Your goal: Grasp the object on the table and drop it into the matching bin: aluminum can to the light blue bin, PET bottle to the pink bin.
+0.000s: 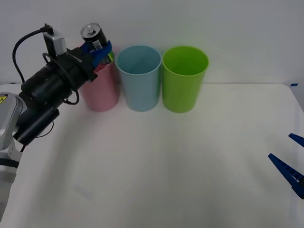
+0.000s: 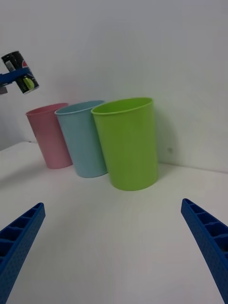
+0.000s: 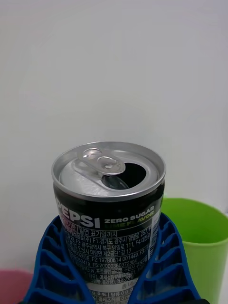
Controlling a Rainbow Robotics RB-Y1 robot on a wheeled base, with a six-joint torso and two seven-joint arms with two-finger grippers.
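The aluminum can point(image 1: 94, 37) is up off the desk point(image 1: 156, 161), clamped between the blue ribbed fingers of my left end effector point(image 1: 98, 51); in the left wrist view the fingers point(image 3: 52, 266) wrap both sides of the can's body while its silver top sits upright, opening already popped; so I judge the grasp done and the carry to be the step in hand.

From the front, the left end effector hangs over the pink bin point(image 1: 101, 92), with the can at or just past that bin's rim; the light blue bin point(image 1: 138, 78) stands just beyond, on the side toward the lime green bin point(image 1: 184, 78), the three rims nearly touching in a row; the right wrist view confirms the can held well above the rims, on the pink bin's outer side.

That is the wrong bin beneath me; before I release, I need to carry the can sideways, across the pink rim, until it is centred above the light blue opening, holding this height so nothing clips a rim; only then should the fingers part.

My right end effector point(image 1: 290, 170) waits low and well apart from the bins, fingers spread wide.
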